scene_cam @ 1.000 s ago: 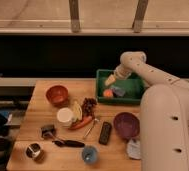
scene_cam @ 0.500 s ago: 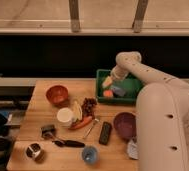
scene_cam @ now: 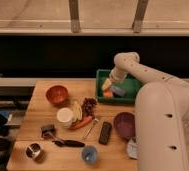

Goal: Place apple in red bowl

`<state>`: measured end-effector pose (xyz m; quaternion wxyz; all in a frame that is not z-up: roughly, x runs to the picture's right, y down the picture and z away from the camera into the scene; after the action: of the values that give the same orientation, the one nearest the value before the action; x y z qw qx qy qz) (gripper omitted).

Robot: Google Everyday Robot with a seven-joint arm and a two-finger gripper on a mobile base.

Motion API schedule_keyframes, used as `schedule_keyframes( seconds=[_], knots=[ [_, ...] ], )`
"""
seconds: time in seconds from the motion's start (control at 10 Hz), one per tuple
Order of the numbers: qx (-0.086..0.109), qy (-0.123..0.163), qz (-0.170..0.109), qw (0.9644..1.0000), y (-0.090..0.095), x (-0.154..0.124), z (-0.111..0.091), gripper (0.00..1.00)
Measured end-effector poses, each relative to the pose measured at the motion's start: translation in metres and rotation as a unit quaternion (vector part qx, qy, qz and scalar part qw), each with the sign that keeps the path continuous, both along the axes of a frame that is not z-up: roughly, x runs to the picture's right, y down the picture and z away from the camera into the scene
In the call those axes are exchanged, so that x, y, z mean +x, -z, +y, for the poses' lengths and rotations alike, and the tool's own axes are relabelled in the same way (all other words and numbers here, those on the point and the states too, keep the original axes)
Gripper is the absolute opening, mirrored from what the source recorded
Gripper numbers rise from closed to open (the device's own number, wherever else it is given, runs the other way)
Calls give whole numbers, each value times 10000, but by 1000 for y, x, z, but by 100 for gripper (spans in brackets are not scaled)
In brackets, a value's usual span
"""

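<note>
The apple [scene_cam: 108,93] is a small orange round fruit lying in the green bin [scene_cam: 133,89] at the table's back right, next to a grey-blue blocky object [scene_cam: 119,91]. My gripper [scene_cam: 106,85] reaches down into the bin's left part, directly over the apple and very close to it. The red bowl [scene_cam: 57,94] stands empty on the wooden table [scene_cam: 43,125], at the back left, well to the left of the bin.
A purple bowl [scene_cam: 124,124] stands front right, a small blue bowl [scene_cam: 89,154] at the front edge. A white cup [scene_cam: 65,116], a carrot [scene_cam: 83,122], dark grapes [scene_cam: 89,105], a black remote [scene_cam: 105,133] and a can [scene_cam: 34,151] lie between.
My gripper has moved slightly down and to the left inside the green bin, closer to the apple. Nothing on the table has moved.
</note>
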<state>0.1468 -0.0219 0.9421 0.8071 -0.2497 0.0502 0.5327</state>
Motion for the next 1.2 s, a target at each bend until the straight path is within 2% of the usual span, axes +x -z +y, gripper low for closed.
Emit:
schedule_keyframes(
  seconds=[0.5, 0.6, 0.7, 0.9, 1.2],
  knots=[
    [-318, 67, 154, 9994, -6, -8, 28, 80],
    [-402, 52, 189, 9990, -10, -8, 34, 76],
    [-436, 40, 212, 9988, -11, -9, 36, 69],
    [-505, 10, 274, 9983, -12, -6, 41, 47],
    [-466, 18, 342, 9983, -11, -5, 40, 19]
  ],
)
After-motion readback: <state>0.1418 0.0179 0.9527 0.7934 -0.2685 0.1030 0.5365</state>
